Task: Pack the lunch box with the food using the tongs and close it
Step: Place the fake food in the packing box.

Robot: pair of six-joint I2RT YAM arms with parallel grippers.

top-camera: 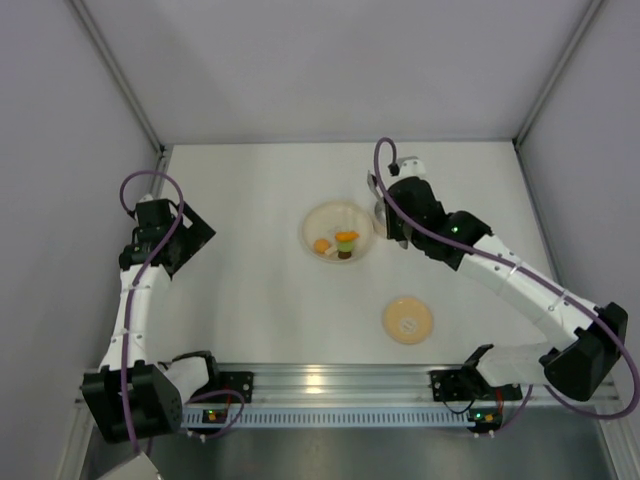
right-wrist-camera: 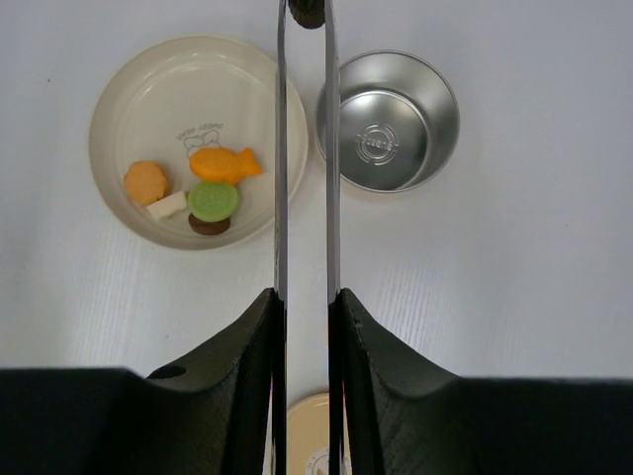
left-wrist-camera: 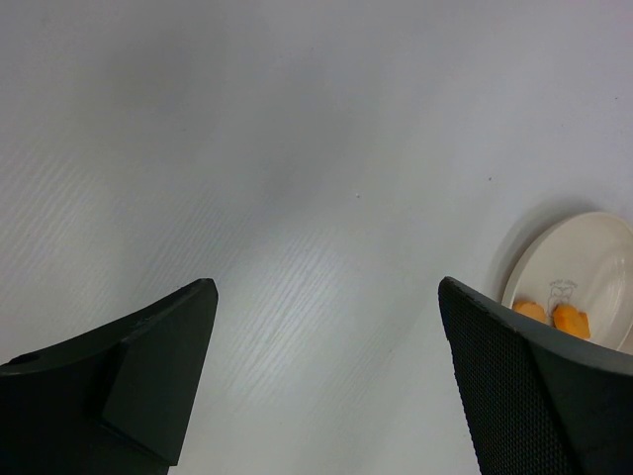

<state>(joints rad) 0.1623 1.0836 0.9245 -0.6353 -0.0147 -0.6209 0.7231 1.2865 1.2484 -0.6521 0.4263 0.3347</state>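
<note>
My right gripper [right-wrist-camera: 307, 295] is shut on the thin grey tongs [right-wrist-camera: 281, 148], whose two blades run up the right wrist view. A small dark piece [right-wrist-camera: 307, 12] sits between their tips at the top edge. The lunch box [right-wrist-camera: 388, 121], an open steel tin, stands just right of the tongs. Left of them, the cream plate [right-wrist-camera: 129, 89] holds the food: an orange fish [right-wrist-camera: 224, 163], an orange round [right-wrist-camera: 146, 181], a green piece [right-wrist-camera: 214, 200], a brown one [right-wrist-camera: 209, 226] and a white one [right-wrist-camera: 167, 205]. My left gripper [left-wrist-camera: 326, 346] is open over bare table.
The tan lid [top-camera: 408, 320] lies on the table in front of the plate [top-camera: 320, 222], nearer the arm bases. My right gripper [top-camera: 385, 215] covers the tin from above. Grey walls close the table on three sides. My left gripper [top-camera: 190, 235] is far left.
</note>
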